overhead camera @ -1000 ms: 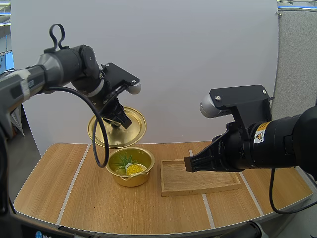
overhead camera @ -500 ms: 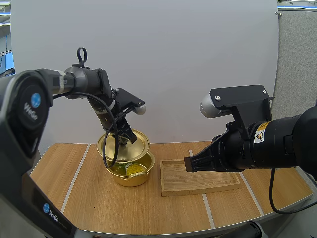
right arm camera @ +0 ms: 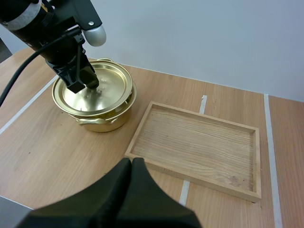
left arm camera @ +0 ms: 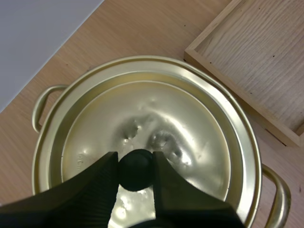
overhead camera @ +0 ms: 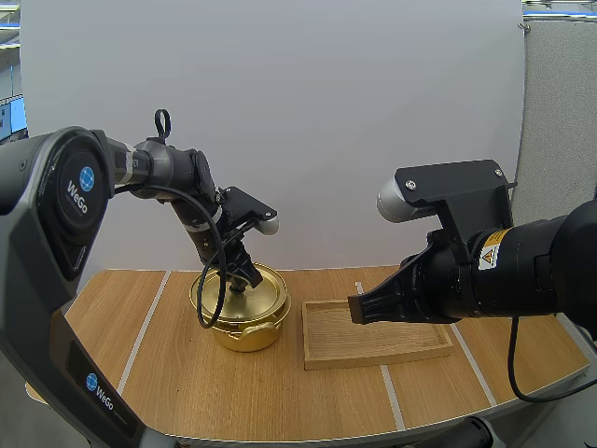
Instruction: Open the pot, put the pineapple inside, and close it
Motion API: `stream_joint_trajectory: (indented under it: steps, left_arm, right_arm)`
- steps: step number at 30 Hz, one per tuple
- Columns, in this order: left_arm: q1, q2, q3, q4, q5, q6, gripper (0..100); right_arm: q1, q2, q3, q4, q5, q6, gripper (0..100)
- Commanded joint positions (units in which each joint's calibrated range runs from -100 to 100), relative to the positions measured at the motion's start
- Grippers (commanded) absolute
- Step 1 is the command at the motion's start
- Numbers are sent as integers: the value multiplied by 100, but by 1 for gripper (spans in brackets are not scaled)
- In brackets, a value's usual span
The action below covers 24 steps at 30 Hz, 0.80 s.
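Lid [left arm camera: 190, 123] on pot [overhead camera: 244, 334]; left gripper [left arm camera: 136, 161] pinches the knob [left arm camera: 136, 171] between both jaws.

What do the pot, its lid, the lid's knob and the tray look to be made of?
The pot and lid look like thin gold-coloured metal, perhaps anodised aluminium. They are shiny, with reflections, and the lid has small dents. The knob is matte black, probably plastic. The tray is light unpainted wood with clearly visible grain.
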Motion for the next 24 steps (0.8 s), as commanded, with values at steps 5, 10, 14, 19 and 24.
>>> stream_joint_trajectory:
  steps: [5,10,14,19,24]
  left_arm:
    - [-21,3,35,-590,-198,271,0]
    - [-21,128,35,-643,-198,307,0]
    - [-21,232,35,-594,-179,299,0]
    - [-21,301,35,-551,-196,299,0]
    - [-21,301,35,-368,-414,254,0]
  right_arm:
    - [-20,-55,-1,-56,-9,-52,0]
    - [-20,-55,-1,-56,-9,-52,0]
    - [-20,-55,-1,-56,-9,-52,0]
    - [-20,-55,-1,-56,-9,-52,0]
    - [-20,-55,-1,-56,-9,-52,0]
